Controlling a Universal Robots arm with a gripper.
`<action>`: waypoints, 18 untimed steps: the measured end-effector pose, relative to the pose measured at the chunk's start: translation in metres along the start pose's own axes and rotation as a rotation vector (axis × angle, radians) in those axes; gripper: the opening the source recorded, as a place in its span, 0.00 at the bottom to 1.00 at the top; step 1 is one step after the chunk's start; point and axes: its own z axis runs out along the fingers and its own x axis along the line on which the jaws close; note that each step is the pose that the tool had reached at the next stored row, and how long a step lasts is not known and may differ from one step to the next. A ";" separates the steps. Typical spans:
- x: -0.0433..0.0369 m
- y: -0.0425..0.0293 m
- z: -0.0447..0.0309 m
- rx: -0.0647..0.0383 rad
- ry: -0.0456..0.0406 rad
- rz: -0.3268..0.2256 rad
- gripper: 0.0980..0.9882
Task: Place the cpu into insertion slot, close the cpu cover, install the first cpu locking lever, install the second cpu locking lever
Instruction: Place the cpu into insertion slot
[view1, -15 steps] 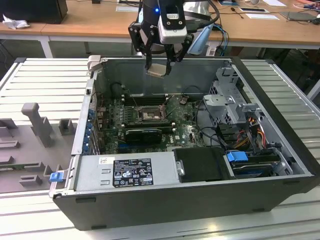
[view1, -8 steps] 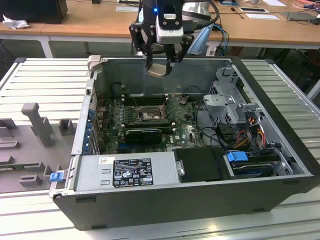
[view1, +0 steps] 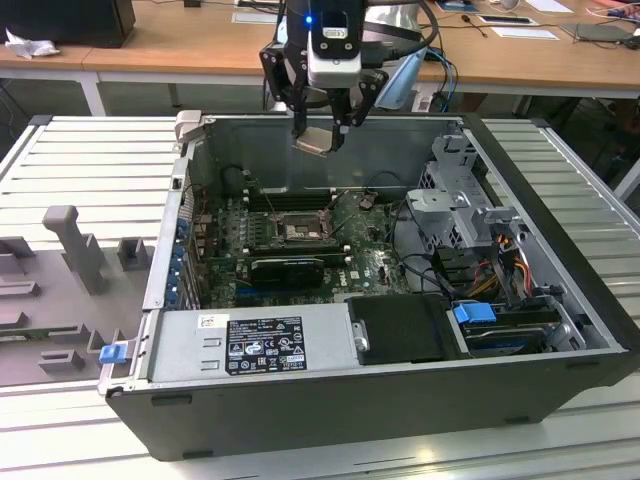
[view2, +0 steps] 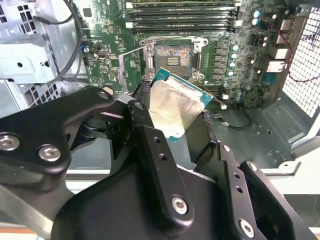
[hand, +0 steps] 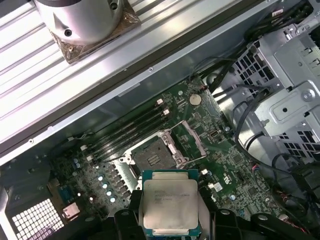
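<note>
The cpu hangs at the upper centre of the exterior view, above the open computer case. The end effector is clenched on two of its opposite edges. It looks light, thin and stiff, with a smooth metal top that could slip and a delicate underside, so the edges are the place to hold. Well below, mid-frame, the insertion slot lies bare, and its cpu cover seems swung open.

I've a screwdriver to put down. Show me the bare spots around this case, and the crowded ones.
Free: slatted table on the exterior view's right of the computer case. Crowded: grey fixtures on that view's left, motherboard, cabled drive cage, space beneath the end effector gripping the cpu.
</note>
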 end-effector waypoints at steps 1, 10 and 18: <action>0.0000 0.0000 0.0000 0.000 -0.0005 0.005 0.48; 0.0000 0.0000 0.0000 -0.001 -0.0057 0.064 0.48; -0.0001 -0.0001 0.0019 -0.002 -0.0113 0.126 0.48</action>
